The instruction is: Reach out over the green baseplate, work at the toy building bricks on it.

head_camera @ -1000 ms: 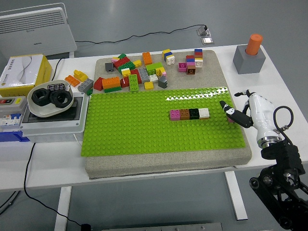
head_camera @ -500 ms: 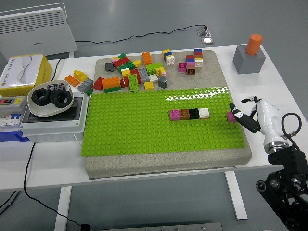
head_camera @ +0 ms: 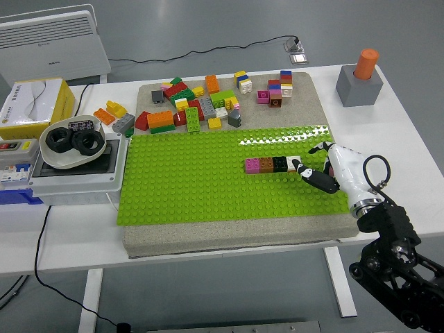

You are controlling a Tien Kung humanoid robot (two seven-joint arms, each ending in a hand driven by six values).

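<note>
A green baseplate point(head_camera: 208, 180) lies on a grey foam pad. On it stands a row of bricks: pink point(head_camera: 252, 165), brown point(head_camera: 266, 164), black point(head_camera: 279, 164) and white point(head_camera: 294, 162). My right hand point(head_camera: 309, 171) reaches in from the right, low over the plate's right part. Its black fingertips point(head_camera: 298, 167) are at the white brick's right end. The fingers are loosely extended and hold nothing that I can see. My left arm is out of view.
A pile of loose bricks point(head_camera: 191, 104) and small stacks point(head_camera: 277, 89) lie on the pad behind the plate. A grey block with an orange peg point(head_camera: 361, 80) stands at the back right. A bowl with black parts point(head_camera: 73, 142), an electrical box and a yellow box sit at the left.
My right hand moved left from the plate's right edge to the white end of the row. The small magenta brick seen near the right edge is now hidden by the hand.
</note>
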